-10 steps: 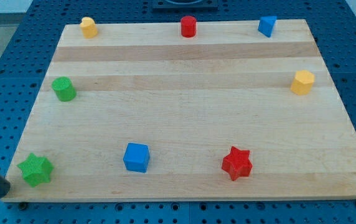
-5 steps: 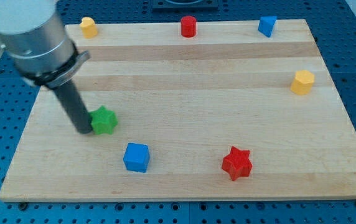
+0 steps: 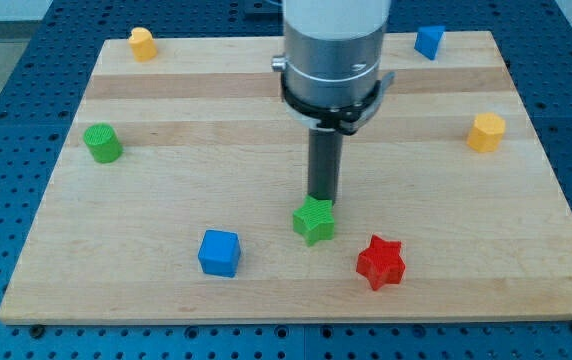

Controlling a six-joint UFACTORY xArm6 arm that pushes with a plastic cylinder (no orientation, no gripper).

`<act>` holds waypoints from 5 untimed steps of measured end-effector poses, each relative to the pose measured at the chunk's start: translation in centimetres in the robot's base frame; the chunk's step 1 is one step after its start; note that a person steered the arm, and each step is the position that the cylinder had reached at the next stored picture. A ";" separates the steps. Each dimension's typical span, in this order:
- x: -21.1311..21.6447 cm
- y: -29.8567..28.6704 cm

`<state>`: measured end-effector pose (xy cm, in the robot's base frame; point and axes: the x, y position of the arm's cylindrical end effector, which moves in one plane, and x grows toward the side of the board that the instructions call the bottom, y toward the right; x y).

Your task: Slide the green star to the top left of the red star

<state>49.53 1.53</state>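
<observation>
The green star [image 3: 314, 221] lies on the wooden board [image 3: 416, 180], up and to the left of the red star [image 3: 380, 262], with a small gap between them. My tip [image 3: 321, 201] stands at the green star's top edge, touching it or nearly so. The rod rises from there to the arm's grey body, which hides the middle of the board's top edge.
A blue cube [image 3: 218, 253] lies left of the green star. A green cylinder [image 3: 102, 144] is at the left. A yellow block [image 3: 142, 43] is at the top left, a blue block [image 3: 427, 41] at the top right, a yellow hexagon [image 3: 486, 132] at the right.
The green star has slid from the board's bottom left corner, through the left middle, to just up-left of the red star. My tip moved right with it. The arm now hides the red cylinder.
</observation>
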 end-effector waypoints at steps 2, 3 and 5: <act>2.0 -5.0; 4.6 -4.9; 7.2 -6.0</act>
